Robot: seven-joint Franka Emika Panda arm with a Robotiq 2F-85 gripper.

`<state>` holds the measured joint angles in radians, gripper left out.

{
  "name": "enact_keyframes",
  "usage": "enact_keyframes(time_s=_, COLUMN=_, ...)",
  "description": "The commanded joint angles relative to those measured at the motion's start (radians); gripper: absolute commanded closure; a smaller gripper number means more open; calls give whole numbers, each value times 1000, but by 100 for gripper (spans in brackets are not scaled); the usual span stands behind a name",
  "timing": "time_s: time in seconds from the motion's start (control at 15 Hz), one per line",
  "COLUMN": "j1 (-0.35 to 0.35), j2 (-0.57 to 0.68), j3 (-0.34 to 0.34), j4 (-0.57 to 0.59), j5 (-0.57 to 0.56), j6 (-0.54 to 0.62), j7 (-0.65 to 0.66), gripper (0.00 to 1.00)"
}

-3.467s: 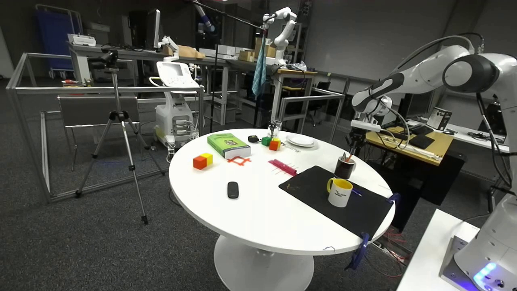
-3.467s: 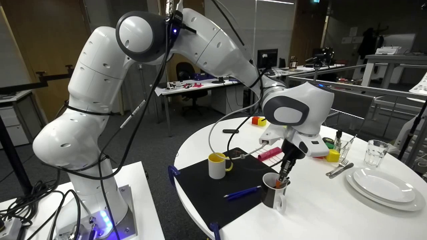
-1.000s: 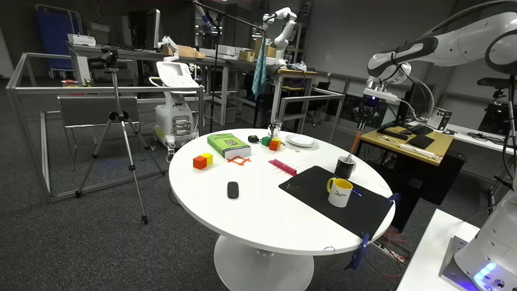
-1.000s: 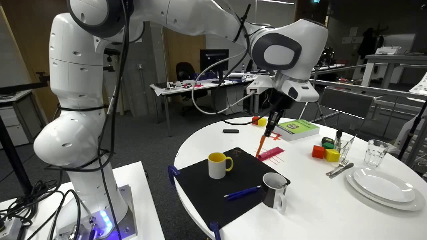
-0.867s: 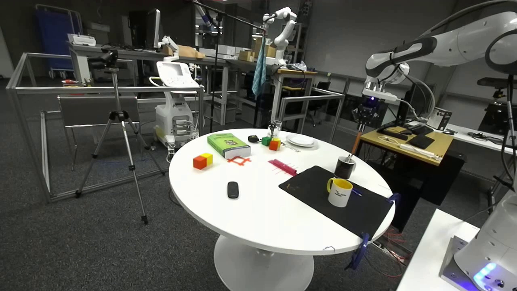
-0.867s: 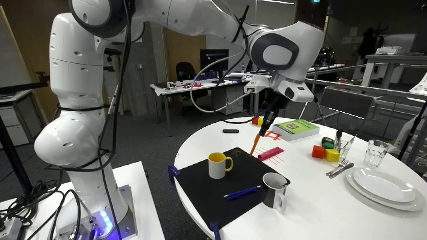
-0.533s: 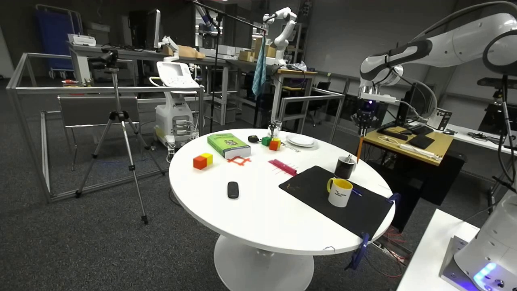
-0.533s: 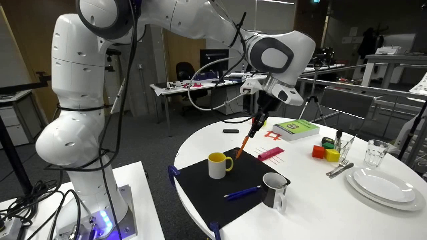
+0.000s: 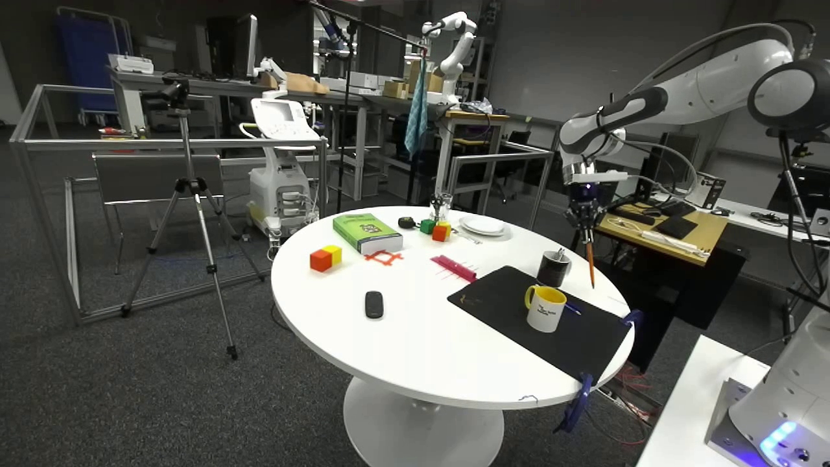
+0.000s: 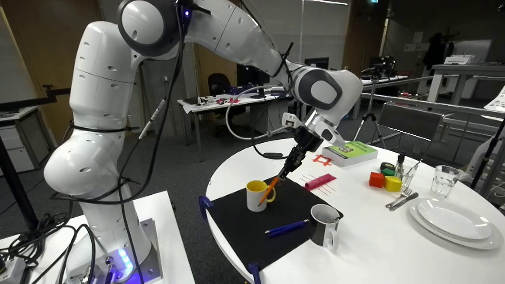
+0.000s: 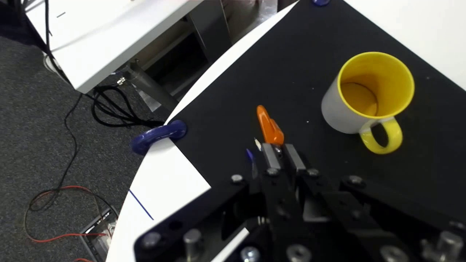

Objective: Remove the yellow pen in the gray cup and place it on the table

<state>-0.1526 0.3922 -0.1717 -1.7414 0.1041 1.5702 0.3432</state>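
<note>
My gripper [image 10: 281, 173] is shut on an orange pen [image 10: 268, 192], the only pen near yellow here. It holds the pen tilted, clear of the cup; in an exterior view the pen passes in front of the yellow-white mug. In the wrist view the pen [image 11: 267, 125] sticks out between the fingertips [image 11: 271, 156], with the black mat [image 11: 291, 72] below. The gray cup [image 10: 323, 227], dark outside with a white inside, stands upright at the mat's edge with something metallic in it. The table [image 9: 415, 350] is round and white. I cannot tell the pen's exact height.
A white mug with yellow inside [image 11: 338, 109] stands on the mat close to the pen. Blue pens [image 10: 287, 228] lie on the mat. Blue clamps [image 11: 158, 136] grip the table edge. Plates [image 10: 453, 225], cutlery, glasses, cubes and a green book [image 10: 351, 152] stand farther off.
At 3.5 s ago the gripper was at the gray cup with the pen inside. The pen was then lifted out, and over the last second it moved over the mat and lower, tilting more.
</note>
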Motion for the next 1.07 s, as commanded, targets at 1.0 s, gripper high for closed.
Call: enact_keyframes(time_s=1.0, j1=13, j2=81, j3=-1, j4=25, j5=-55, j6=-8, j7=-2, gripper=98)
